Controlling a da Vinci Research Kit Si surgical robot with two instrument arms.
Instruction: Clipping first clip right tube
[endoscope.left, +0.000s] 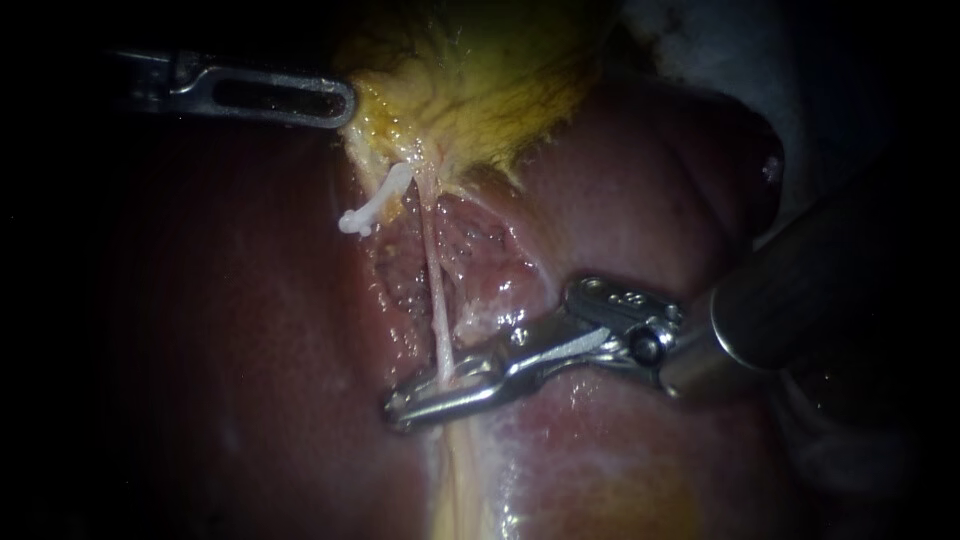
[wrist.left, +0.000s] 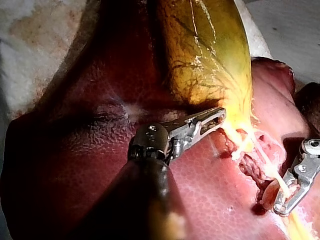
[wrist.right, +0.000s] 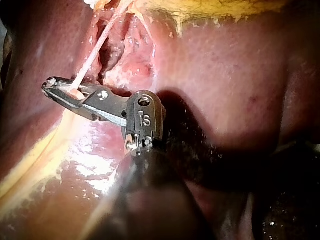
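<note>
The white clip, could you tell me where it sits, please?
In the endoscope view the white clip sits left of centre, just below the gallbladder, beside the thin tube.

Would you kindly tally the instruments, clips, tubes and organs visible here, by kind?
Instruments: 2, left instrument, right instrument
Clips: 1, white clip
Tubes plainly visible: 1, tube in the right instrument's jaws
Organs: 2, gallbladder, liver
Total: 6

The endoscope sits close over the thin pale tube (endoscope.left: 437, 300), which both wrist cameras share from opposite sides.
</note>
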